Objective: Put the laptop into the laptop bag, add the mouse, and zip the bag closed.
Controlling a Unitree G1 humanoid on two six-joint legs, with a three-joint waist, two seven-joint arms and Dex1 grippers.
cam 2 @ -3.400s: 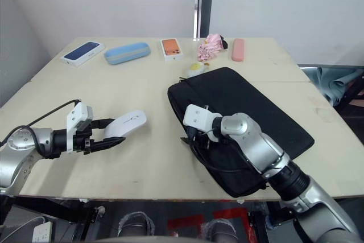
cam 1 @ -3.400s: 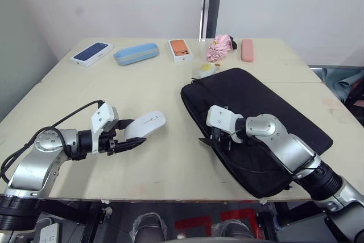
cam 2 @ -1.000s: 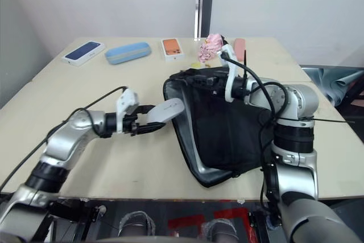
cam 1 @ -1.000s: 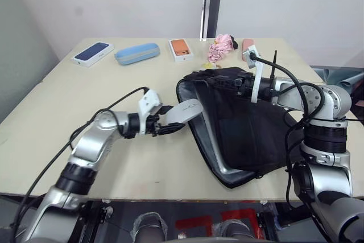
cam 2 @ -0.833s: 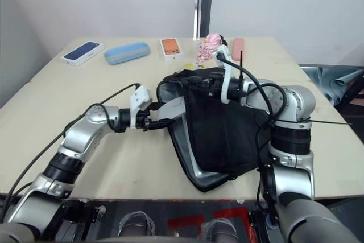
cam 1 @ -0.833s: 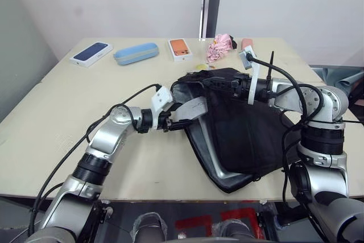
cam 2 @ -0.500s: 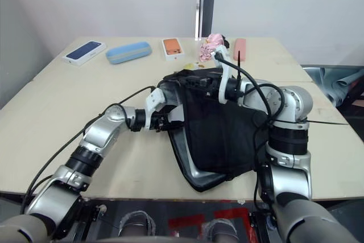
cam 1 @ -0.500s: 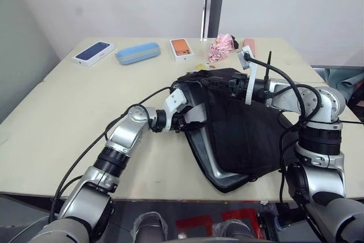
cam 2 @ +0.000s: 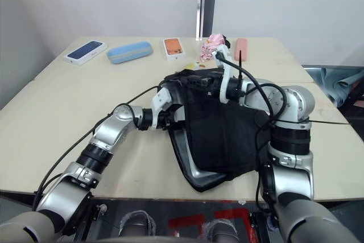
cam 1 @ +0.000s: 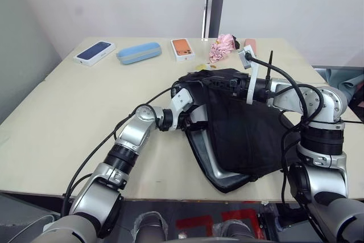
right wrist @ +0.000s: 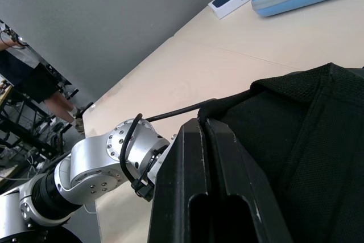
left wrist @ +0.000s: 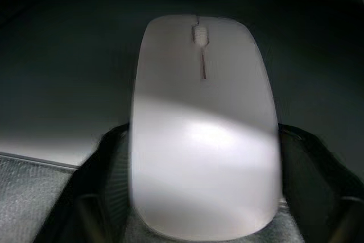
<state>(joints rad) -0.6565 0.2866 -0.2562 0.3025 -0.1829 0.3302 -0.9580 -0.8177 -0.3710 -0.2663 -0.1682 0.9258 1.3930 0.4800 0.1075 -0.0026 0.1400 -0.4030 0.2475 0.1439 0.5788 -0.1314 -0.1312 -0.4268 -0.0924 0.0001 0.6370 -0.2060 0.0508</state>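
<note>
The black laptop bag (cam 1: 250, 135) lies right of centre, its mouth facing left. My right gripper (cam 1: 226, 83) is shut on the bag's upper edge and holds it raised. The silver laptop (cam 1: 219, 170) sits inside, with its edge showing at the near corner. My left gripper (cam 1: 192, 115) reaches into the bag's mouth. In the left wrist view the white mouse (left wrist: 202, 129) lies on the laptop's grey surface (left wrist: 57, 106), between my black fingers (left wrist: 94, 197). The bag's edge hides part of the mouse from the head views.
Along the far edge stand a dark-blue phone box (cam 1: 94, 53), a light-blue case (cam 1: 139, 53), an orange phone box (cam 1: 182, 49), a pink cloth (cam 1: 222, 48) and a pink case (cam 1: 250, 44). A person (right wrist: 23, 66) stands beyond the table's left side.
My left gripper carried the mouse rightward into the bag's mouth and its fingers still grip the mouse. My right gripper keeps the bag's edge lifted.
</note>
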